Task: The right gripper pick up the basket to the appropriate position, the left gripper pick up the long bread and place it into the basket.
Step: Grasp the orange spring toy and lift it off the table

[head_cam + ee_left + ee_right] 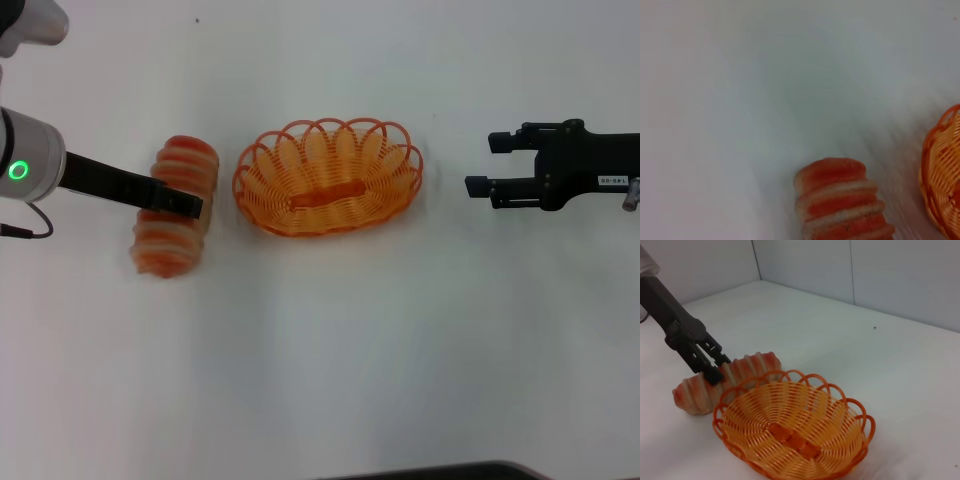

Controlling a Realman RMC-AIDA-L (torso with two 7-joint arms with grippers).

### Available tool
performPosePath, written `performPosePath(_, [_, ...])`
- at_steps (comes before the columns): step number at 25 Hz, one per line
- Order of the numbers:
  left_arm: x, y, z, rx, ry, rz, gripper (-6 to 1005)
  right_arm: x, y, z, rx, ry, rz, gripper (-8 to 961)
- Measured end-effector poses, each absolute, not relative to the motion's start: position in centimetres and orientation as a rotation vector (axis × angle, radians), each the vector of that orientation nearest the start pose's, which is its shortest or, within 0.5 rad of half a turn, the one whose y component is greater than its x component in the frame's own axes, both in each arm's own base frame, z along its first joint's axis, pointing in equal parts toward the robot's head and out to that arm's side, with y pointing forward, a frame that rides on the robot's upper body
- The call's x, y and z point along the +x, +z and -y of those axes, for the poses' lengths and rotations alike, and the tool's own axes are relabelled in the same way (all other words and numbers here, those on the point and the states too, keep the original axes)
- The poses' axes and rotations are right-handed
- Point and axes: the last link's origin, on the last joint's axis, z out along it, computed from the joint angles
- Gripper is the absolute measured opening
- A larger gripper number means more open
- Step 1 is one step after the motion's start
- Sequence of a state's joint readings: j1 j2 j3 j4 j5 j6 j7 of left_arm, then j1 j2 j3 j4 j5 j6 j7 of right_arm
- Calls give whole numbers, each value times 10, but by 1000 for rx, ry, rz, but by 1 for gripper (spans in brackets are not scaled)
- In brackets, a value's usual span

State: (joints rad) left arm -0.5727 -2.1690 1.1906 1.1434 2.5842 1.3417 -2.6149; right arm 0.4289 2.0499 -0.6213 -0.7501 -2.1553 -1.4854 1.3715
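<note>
On the white table, toward its left edge, the long bread lies flat. My left claw is over the middle of it; its fingers are apart. The basket stands just beside the bread, at the table's middle. Near the right edge my right claw hangs with fingers apart, holding nothing.
</note>
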Motion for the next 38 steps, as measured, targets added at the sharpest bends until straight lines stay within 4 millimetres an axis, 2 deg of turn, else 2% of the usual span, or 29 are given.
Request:
performPosePath(7, [-219,-29,-362,-2411,203,1326,856,321,27,-313,-2621,393,-688,775])
performPosePath(24, [-224,-28,-364,-2398,232,1311,753,321,27,-313,-2619,395,-691,775])
performPosePath(26, [-225,-28,-364,-2396,237,1308,615,321,27,-313,-2620,395,-690,775])
performPosePath(38, [-230,-19,-367,-2371,220,1313,507,318,26,-315,-2626,397,-695,775])
